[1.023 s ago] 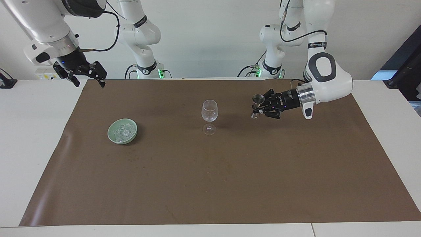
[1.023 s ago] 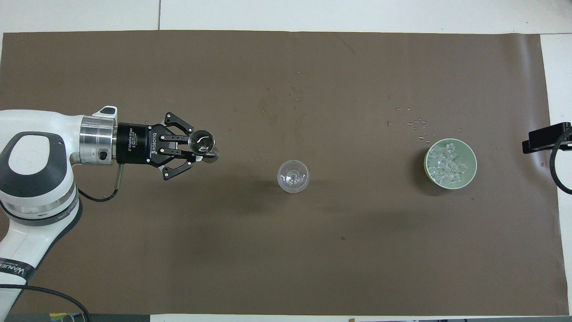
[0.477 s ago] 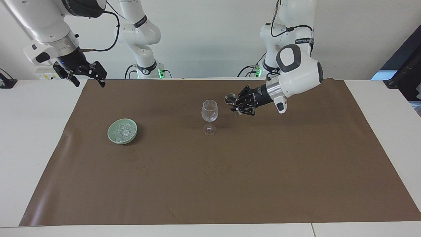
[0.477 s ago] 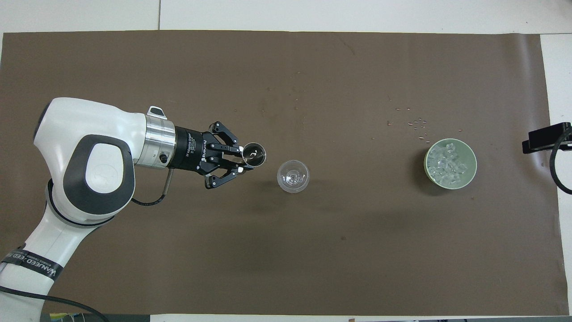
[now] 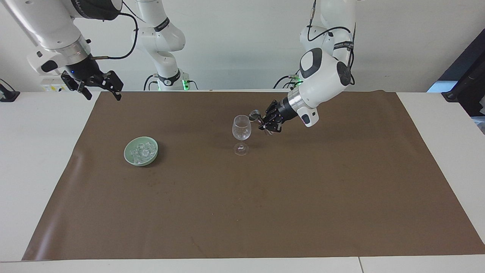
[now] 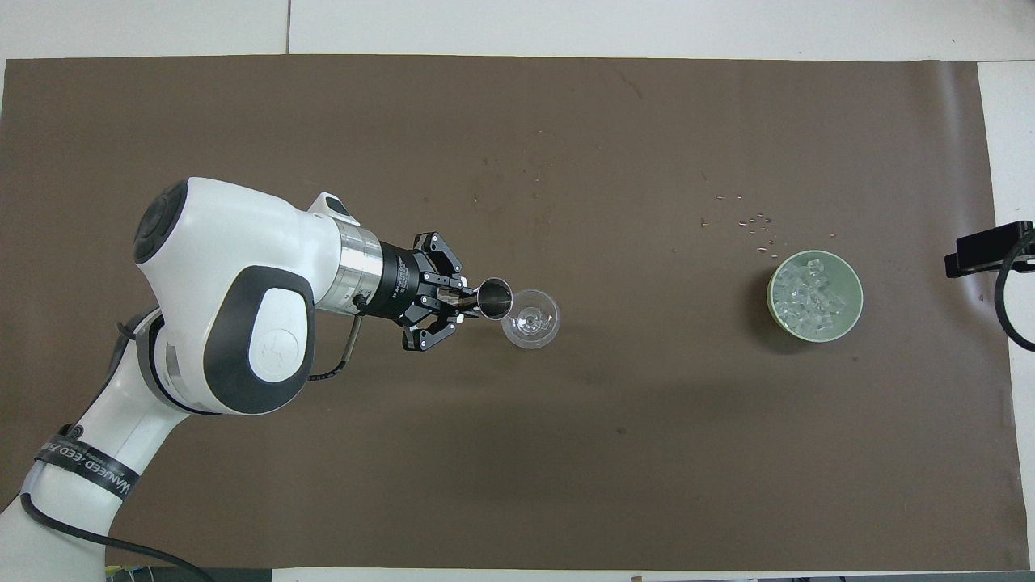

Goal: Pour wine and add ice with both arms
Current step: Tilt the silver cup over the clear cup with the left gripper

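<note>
Overhead view: the brown mat (image 6: pixel 517 453) covers most of the table (image 5: pixel 45 159), with bare mat all round everything on it. The left arm (image 6: pixel 234 323) reaches in over the mat, its gripper (image 5: pixel 268 120) clamped on a small metal cup (image 6: pixel 494 298) tilted at the glass's rim. The right gripper (image 5: pixel 99 84) waits, fingers spread, high up just off the middle of the mat's right edge. The green bowl (image 5: pixel 129 156), toward the right arm's end, holds the ice (image 6: pixel 811 297). The glass (image 5: pixel 241 129) stands upright mid-mat; whether anything is in it, I cannot tell.
</note>
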